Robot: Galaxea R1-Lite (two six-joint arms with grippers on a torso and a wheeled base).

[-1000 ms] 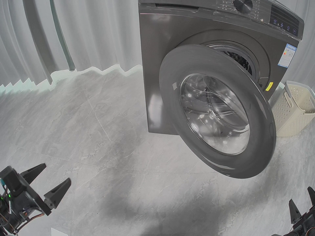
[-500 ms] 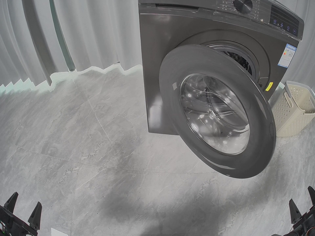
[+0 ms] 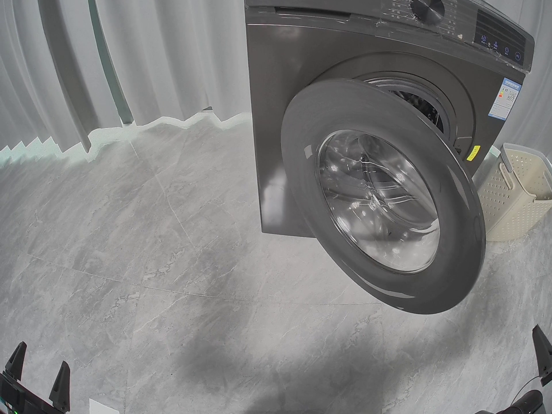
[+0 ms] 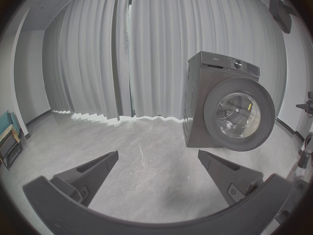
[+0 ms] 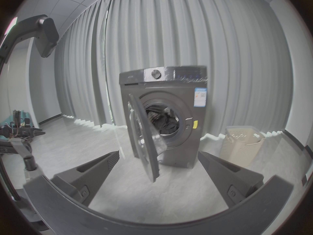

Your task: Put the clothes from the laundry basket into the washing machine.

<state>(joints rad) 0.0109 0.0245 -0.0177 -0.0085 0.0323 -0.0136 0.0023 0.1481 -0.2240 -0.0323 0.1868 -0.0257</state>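
Note:
A grey washing machine [image 3: 299, 87] [image 4: 195, 115] [image 5: 182, 92] stands on the floor with its round door [image 3: 382, 199] [image 5: 143, 141] swung wide. Dark clothes [image 5: 164, 119] lie inside the drum. A cream laundry basket [image 3: 520, 194] [image 5: 241, 141] sits beside the machine on its right; I cannot tell what it holds. My left gripper [image 3: 37, 369] [image 4: 158, 155] is low at the left, open and holding nothing, far from the machine. My right gripper [image 5: 158, 155] is open and holds nothing too; one fingertip [image 3: 541, 346] pokes up at the lower right.
Pale curtains [image 3: 144, 47] hang along the back wall. Bare grey tiled floor [image 3: 172, 260] stretches to the left of and in front of the machine. A small chair [image 4: 9, 137] stands far off at the room's side.
My left gripper has moved level to the lower left corner of the head view. The right gripper has shifted slightly toward the right edge.

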